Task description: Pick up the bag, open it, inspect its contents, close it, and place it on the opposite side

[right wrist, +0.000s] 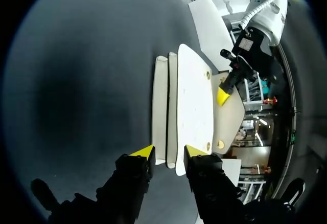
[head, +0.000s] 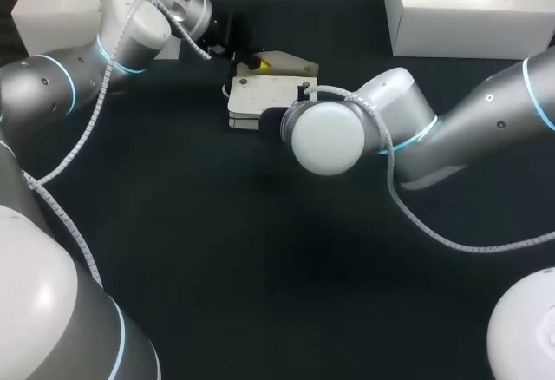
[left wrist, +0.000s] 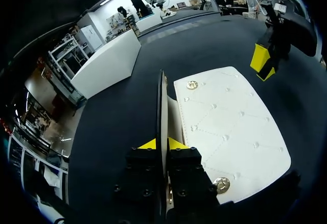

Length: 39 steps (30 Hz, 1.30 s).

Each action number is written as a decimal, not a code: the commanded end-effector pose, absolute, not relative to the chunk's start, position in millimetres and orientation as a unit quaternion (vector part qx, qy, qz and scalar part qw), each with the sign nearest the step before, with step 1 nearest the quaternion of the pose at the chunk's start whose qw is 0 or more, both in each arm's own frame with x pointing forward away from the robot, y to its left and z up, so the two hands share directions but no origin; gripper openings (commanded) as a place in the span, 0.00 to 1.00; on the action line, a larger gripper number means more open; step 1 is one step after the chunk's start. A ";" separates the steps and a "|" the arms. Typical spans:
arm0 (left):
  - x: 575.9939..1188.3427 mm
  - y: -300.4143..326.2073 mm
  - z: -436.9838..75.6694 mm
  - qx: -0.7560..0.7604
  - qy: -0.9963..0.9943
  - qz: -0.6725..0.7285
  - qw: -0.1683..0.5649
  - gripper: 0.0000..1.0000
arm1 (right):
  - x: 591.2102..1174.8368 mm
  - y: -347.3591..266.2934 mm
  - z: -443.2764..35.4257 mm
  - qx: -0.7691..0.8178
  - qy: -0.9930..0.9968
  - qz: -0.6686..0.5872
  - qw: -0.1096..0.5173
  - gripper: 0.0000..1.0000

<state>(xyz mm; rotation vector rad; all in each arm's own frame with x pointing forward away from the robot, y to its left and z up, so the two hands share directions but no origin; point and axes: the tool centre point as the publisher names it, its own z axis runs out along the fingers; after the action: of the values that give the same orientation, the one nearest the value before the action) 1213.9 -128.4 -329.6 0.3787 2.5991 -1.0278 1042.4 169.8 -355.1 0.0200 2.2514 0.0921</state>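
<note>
Left gripper [left wrist: 163,144] is pinched tight on the flap [left wrist: 162,106], which stands up edge-on from the far side of the bag [left wrist: 230,127]; both yellow tips press its thin panel from opposite sides. Right gripper [right wrist: 170,152] is at the bag's opposite end, fingers apart, with the stacked edges of the bag just ahead of and between them. From where I stand it does not look to be gripping anything.

The bag lies flat on the table [head: 217,250], between the two grippers, and a box [head: 468,7] stands well apart from it on the right arm's side.

It looks like a small quilted clutch: light, with fairly stiff panels that hold their shape, and a smooth, probably slick face. The flap bends only along its hinge line, so I'd expect it to swing rather than crumple. Two metal snaps [left wrist: 192,85] sit at corners of the top face; closing it will likely need a firm press right over them.

The flap's free edge seems a sound hold for opening. To steady or lift the body, I'd take the layered end edge across its thickness, not the flat face, where the fingers could slide.
</note>
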 end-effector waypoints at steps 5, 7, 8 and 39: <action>1207.6 -127.2 -332.0 0.139 0.908 -0.363 0.155 0.00 | 1050.9 171.6 -363.5 0.014 0.901 0.038 0.432 0.33; 1205.5 -126.7 -331.5 0.140 0.908 -0.364 0.155 0.00 | 1052.9 170.9 -363.9 0.018 0.900 0.039 0.433 0.32; 1204.6 -126.4 -331.3 0.141 0.908 -0.363 0.155 0.00 | 1053.9 170.5 -363.8 0.019 0.900 0.039 0.433 0.31; 1195.3 -127.0 -332.7 0.159 0.909 -0.359 0.139 0.00 | 1073.7 165.5 -368.8 0.041 0.894 0.042 0.445 0.01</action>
<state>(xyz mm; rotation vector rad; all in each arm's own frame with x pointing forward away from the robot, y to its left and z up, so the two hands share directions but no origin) 1194.1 -126.8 -333.7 0.4563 2.6251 -1.0370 1072.6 165.1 -365.7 0.1022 2.2231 0.0976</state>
